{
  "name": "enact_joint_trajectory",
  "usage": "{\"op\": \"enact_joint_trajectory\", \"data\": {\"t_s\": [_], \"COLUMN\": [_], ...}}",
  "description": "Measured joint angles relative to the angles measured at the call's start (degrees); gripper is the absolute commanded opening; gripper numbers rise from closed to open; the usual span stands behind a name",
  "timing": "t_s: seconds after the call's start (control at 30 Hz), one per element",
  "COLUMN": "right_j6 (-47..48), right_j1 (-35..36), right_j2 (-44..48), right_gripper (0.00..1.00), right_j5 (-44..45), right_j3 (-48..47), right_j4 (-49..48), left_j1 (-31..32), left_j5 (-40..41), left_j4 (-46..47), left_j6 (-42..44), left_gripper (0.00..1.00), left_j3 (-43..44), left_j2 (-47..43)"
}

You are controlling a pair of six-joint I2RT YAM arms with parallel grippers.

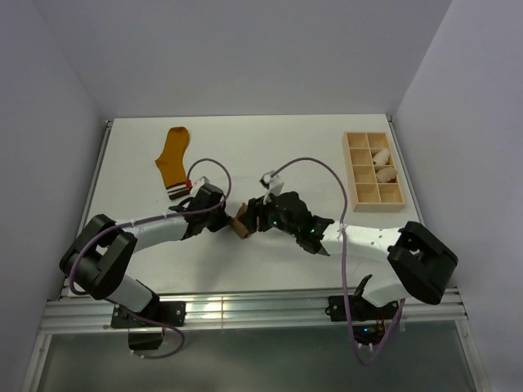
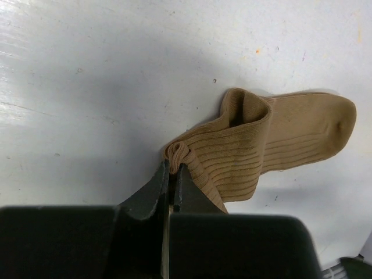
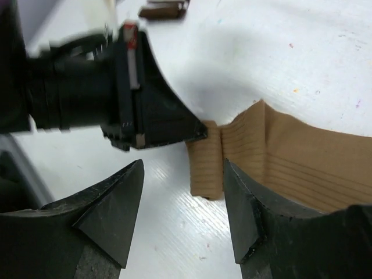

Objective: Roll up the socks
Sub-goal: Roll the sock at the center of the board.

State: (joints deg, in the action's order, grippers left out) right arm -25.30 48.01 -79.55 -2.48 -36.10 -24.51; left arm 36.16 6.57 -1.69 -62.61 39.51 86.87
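White table [image 1: 245, 147] — what lies on it
The mustard-orange sock [image 1: 174, 159] lies far left, the tan sock [image 2: 273, 145] folded mid-table, the wooden compartment tray [image 1: 379, 206] at right.

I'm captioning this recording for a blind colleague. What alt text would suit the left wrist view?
The left pincer is shut on a bunched edge of the tan-brown sock, seen from close behind. The ribbed sock lies partly folded on the scuffed white table, its rounded end pointing to the right of the view.
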Motion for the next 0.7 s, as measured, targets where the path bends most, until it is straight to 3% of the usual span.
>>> {"op": "enact_joint_trajectory", "data": {"t_s": [0.27, 0.7], "right_j6": [12.8, 25.9], "right_j1": [13.0, 20.7], "right_j2": [-8.4, -19.3], "right_gripper": [0.65, 0.61], "right_j5": [14.4, 26.6], "right_j3": [-2.0, -7.1], "right_j4": [2.9, 0.6], "left_j1": [0.6, 0.7], "left_j5": [0.9, 0.8], "left_j4": [-4.3, -8.2], "left_j6": [1.3, 3.3], "left_gripper": [0.0, 0.0], "left_j3": [2.0, 3.9], "left_j2": [0.0, 0.0]}}
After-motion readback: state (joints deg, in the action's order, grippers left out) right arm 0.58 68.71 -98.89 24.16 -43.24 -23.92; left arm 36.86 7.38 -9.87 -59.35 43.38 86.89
